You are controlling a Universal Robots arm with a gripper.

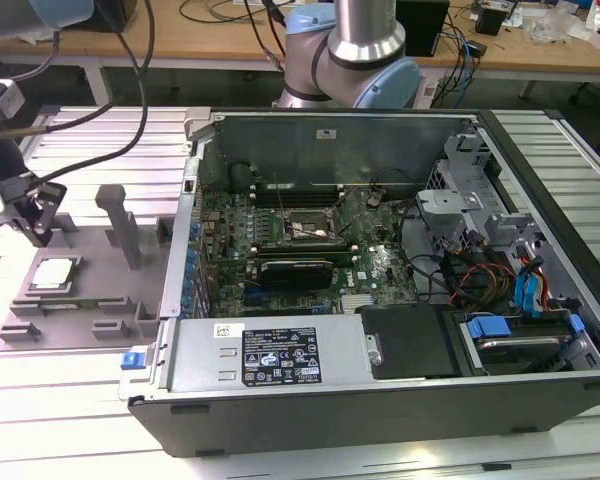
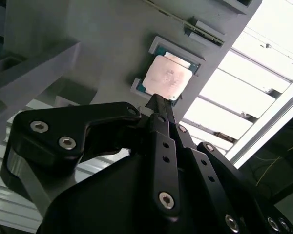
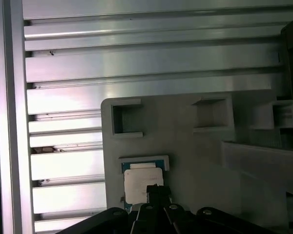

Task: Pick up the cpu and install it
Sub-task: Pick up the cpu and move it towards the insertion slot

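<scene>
The cpu [image 1: 55,273] is a small square chip with a silvery top. It lies flat in a recess of the grey holder plate [image 1: 115,295] at the exterior view's left, outside the computer case. My gripper [image 1: 38,232] hangs just above and behind it, shut, with nothing between its fingers. In both wrist views the joined fingertips point down at the cpu [image 2: 167,76] [image 3: 139,184] and stand over its near edge, with the gripper [image 2: 158,101] [image 3: 154,189] not touching it as far as I can see. The black-framed socket [image 1: 310,226] sits on the motherboard inside the case.
The open computer case [image 1: 380,400] lies on its side with drive cages and cables at the exterior view's right. Grey posts [image 1: 120,225] rise from the holder plate beside the cpu. Ribbed aluminium table [image 1: 80,420] surrounds everything. The arm's base [image 1: 355,60] stands behind the case.
</scene>
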